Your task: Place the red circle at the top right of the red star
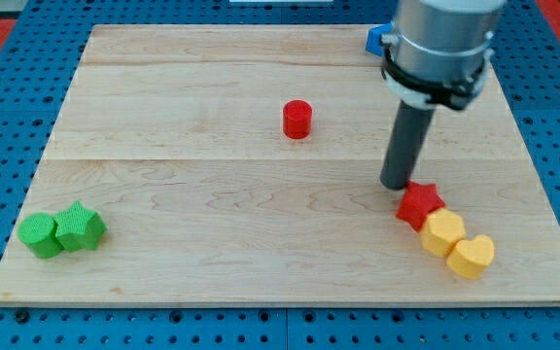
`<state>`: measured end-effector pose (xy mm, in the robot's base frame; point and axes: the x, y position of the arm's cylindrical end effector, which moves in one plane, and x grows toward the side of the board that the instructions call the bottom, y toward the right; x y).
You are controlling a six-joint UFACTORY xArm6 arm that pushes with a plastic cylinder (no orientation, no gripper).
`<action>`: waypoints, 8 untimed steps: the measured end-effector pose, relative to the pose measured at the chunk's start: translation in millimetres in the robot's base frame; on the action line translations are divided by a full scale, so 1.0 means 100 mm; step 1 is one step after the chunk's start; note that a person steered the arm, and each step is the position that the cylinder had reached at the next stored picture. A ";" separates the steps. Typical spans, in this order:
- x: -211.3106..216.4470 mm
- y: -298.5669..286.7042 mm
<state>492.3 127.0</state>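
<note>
Nearest your tip [395, 183], operator, a bare rod with nothing to open or close, sits the red star [419, 204] touching its lower right, then two yellow blocks [458, 245] beyond, the red circle [297, 119] well left, upward.

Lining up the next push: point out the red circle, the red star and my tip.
red circle [297, 120]: camera view, its side face.
red star [419, 205]: camera view, its top face.
my tip [396, 184]: camera view, the rod's lower end, at the star's upper left.

The circle [297, 119] lies well to the view's upper left of the star [419, 204].
</note>
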 end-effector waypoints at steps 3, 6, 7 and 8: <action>-0.82 -2.23; -0.69 -1.12; -0.83 -1.16; -1.01 -1.24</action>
<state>390.8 2.7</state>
